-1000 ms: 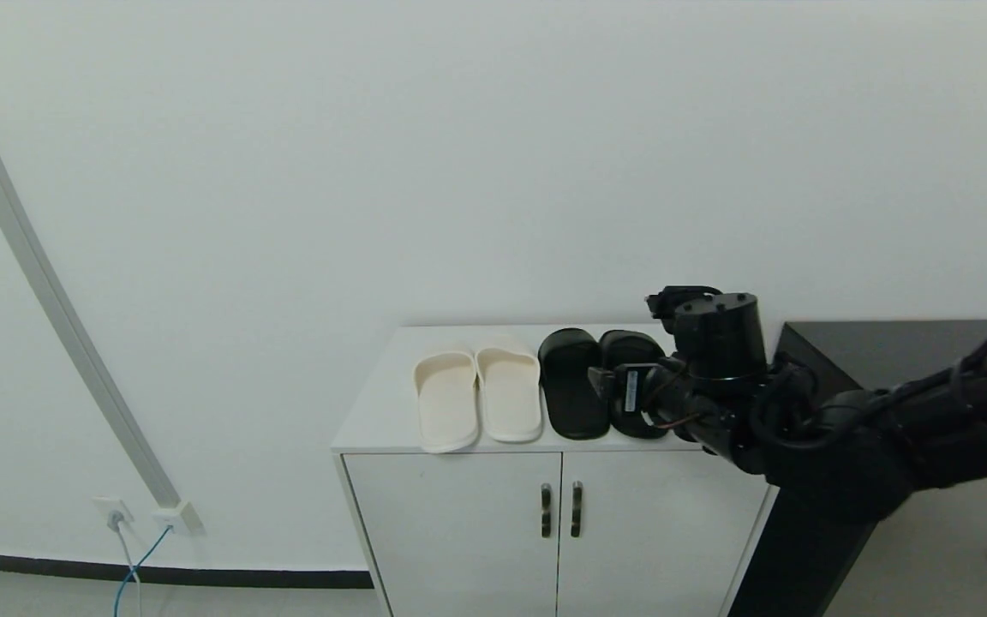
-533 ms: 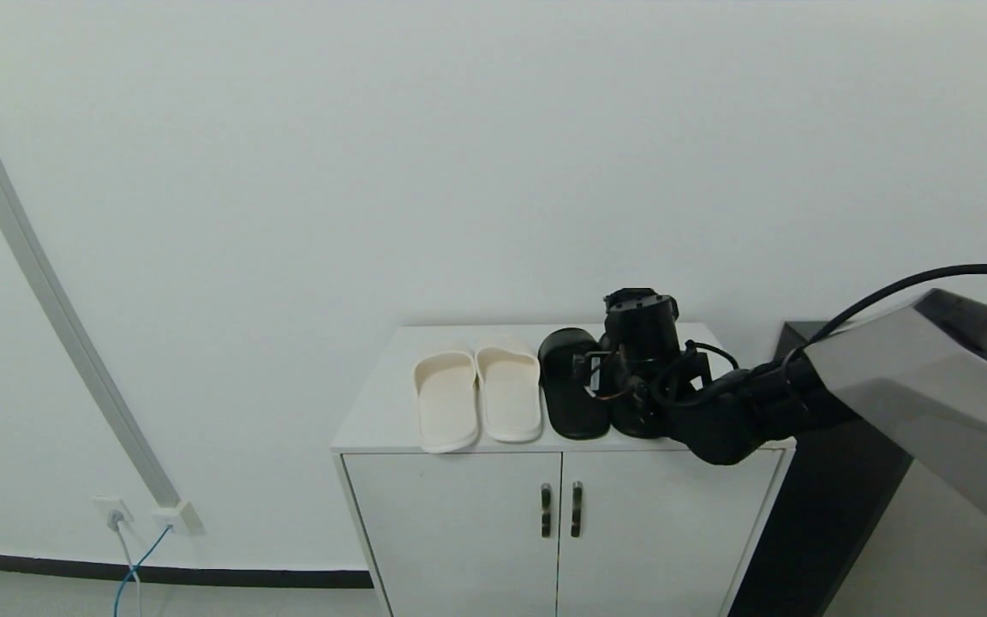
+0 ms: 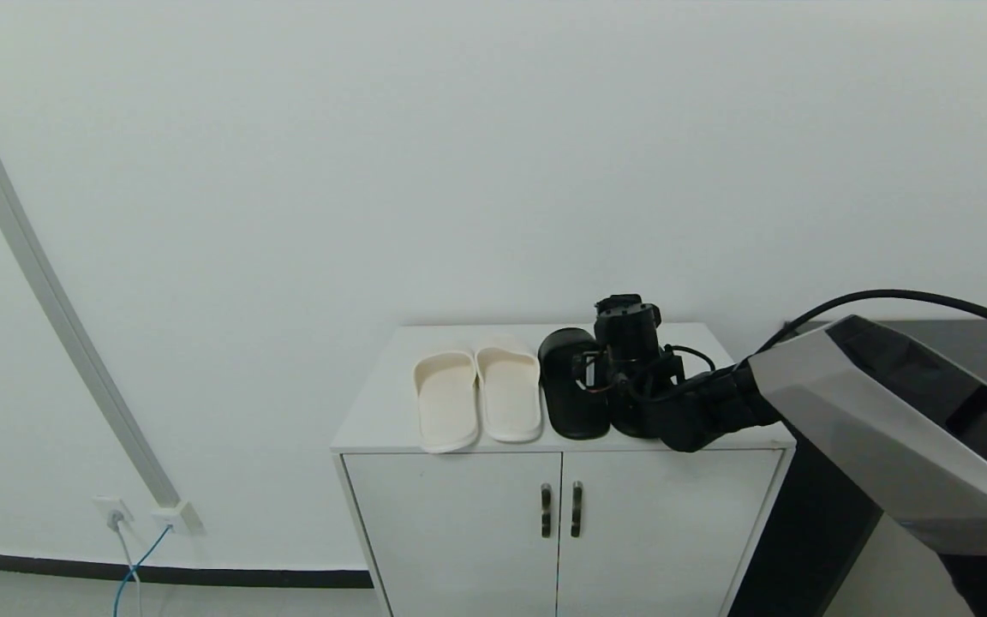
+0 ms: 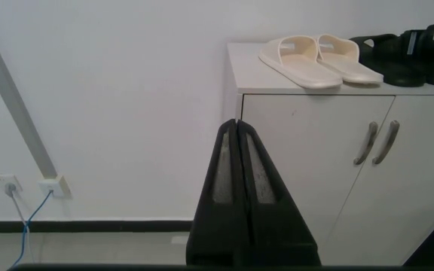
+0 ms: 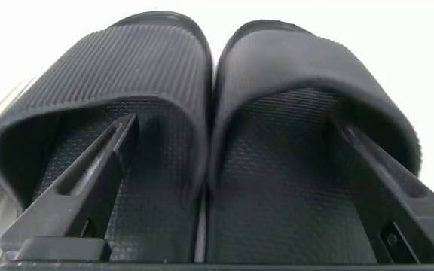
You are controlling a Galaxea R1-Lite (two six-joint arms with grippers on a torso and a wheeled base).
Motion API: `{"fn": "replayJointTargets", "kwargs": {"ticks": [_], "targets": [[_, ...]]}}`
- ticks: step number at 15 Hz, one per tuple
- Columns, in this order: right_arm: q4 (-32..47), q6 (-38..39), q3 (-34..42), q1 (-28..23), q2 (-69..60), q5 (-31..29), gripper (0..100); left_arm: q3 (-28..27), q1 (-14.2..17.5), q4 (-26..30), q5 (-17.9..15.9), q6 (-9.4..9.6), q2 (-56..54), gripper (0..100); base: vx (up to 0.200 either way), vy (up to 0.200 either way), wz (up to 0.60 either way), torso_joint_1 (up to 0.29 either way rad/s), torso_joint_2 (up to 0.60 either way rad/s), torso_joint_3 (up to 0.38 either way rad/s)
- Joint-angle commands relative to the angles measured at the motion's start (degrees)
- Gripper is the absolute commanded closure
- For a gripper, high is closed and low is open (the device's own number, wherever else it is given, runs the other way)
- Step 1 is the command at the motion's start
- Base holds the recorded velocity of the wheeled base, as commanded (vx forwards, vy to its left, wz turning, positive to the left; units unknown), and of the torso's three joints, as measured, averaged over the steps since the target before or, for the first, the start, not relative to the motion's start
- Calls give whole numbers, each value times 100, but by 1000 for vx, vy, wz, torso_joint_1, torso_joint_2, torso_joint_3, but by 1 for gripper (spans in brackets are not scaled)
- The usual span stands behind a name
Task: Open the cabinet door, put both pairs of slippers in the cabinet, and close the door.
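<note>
Black slippers [image 5: 277, 173] lie paired on the worktop [image 3: 382, 411], one strap over each finger of the spread right claw [image 5: 233, 124]; an uneven pinch on the soft inner walls could drop one, and the cabinet doors [image 3: 451, 531] below the claw are shut.

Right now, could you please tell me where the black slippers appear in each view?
Head view: black slippers on the cabinet top, right of the white slippers.
Left wrist view: black slippers on the cabinet top, beyond the white slippers.
Right wrist view: black slippers close up, one finger of the right hand under each strap.
Landmark: the white slippers.
</note>
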Motion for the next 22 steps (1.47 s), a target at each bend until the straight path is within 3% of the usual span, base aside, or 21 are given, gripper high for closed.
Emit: {"fn": "replayJointTargets", "kwargs": {"ticks": [1,2,3,12,17,20,22], "targets": [[-10,-16,-157,-28,155,-7,0,0,2,-1,2,-6,2,100,0,0,0,0,0,0],[-10,-25,-210,-37,190,-7,0,0,2,-1,2,-6,2,100,0,0,0,0,0,0],[-10,-25,-236,-45,225,2,100,0,2,-1,2,-6,2,100,0,0,0,0,0,0],[-18,-16,-34,-63,-100,2,100,-9,2,-1,2,-24,2,100,0,0,0,0,0,0],[-89,-8,1126,60,-1269,37,100,-9,2,-1,2,-24,2,100,0,0,0,0,0,0],[-300,-8,2216,350,-2183,125,100,-9,2,-1,2,-24,2,100,0,0,0,0,0,0],[-458,-60,3042,605,-2851,485,100,-9,2,-1,2,-24,2,100,0,0,0,0,0,0]]}}
